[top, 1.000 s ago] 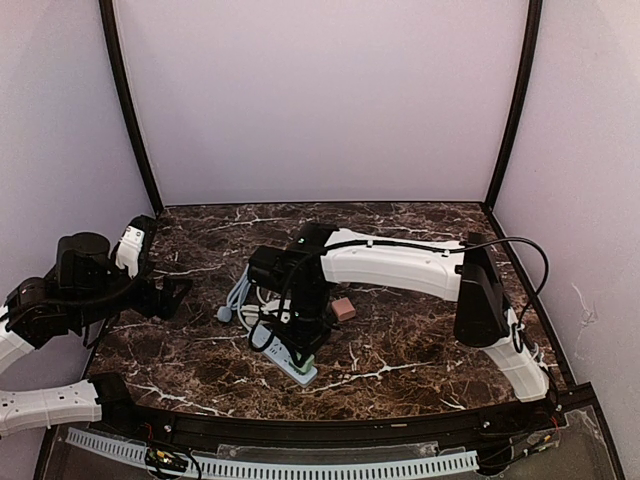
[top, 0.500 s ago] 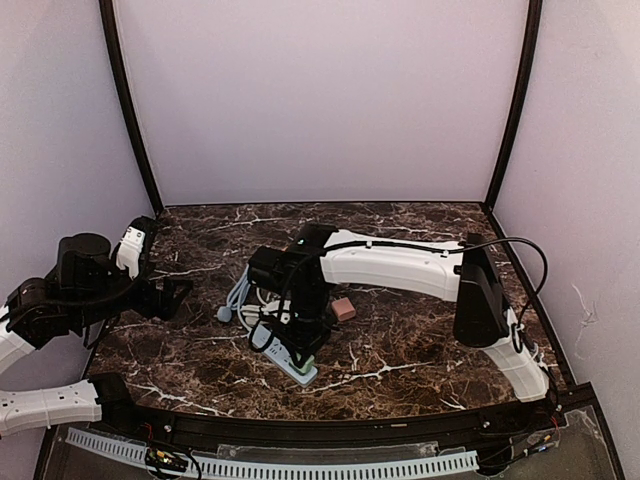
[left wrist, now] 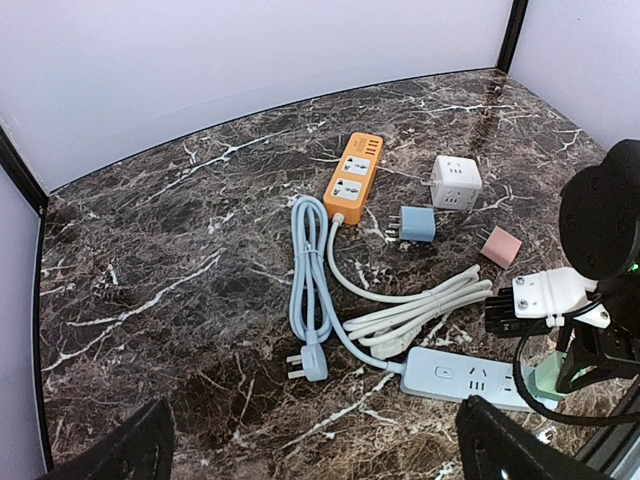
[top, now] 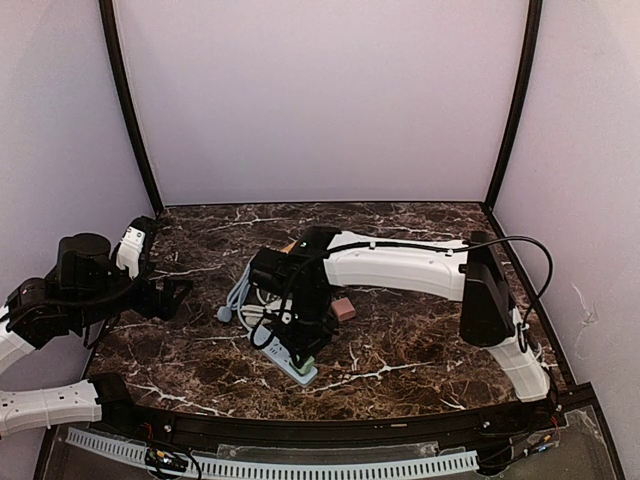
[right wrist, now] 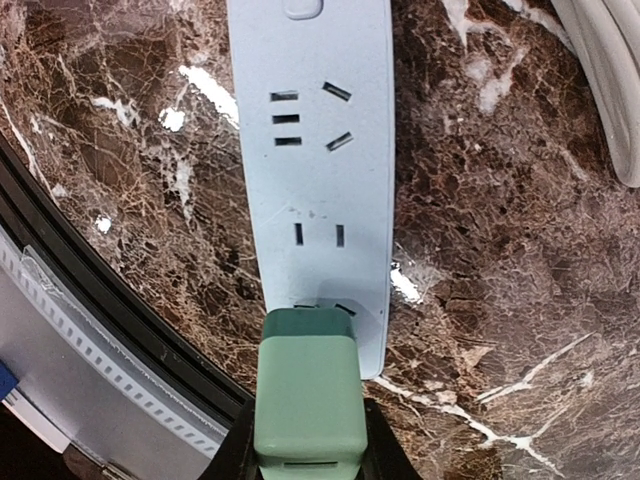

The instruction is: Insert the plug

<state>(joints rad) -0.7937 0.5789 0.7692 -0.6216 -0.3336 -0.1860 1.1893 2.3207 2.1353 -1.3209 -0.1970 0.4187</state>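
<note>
My right gripper (right wrist: 307,445) pinches the green plug (right wrist: 306,385) upright over the near-end socket of the light-blue power strip (right wrist: 312,150), near-centre on the marble table (top: 420,340). Can't tell if it's seated. My left gripper (left wrist: 315,432) hovers at the left, fingers spread.

Over on the right arm (top: 400,265), a long white shell runs between black joint housings, and a thin black cable (top: 515,238) loops off its elbow. The left arm (top: 50,403) matches it, with white links and chunky black motor housings. The left gripper (top: 176,297) is black with a white block. The right gripper (right wrist: 308,450) has black fingers (right wrist: 238,458) beneath a white block (left wrist: 552,294) dotted with screw holes.
</note>
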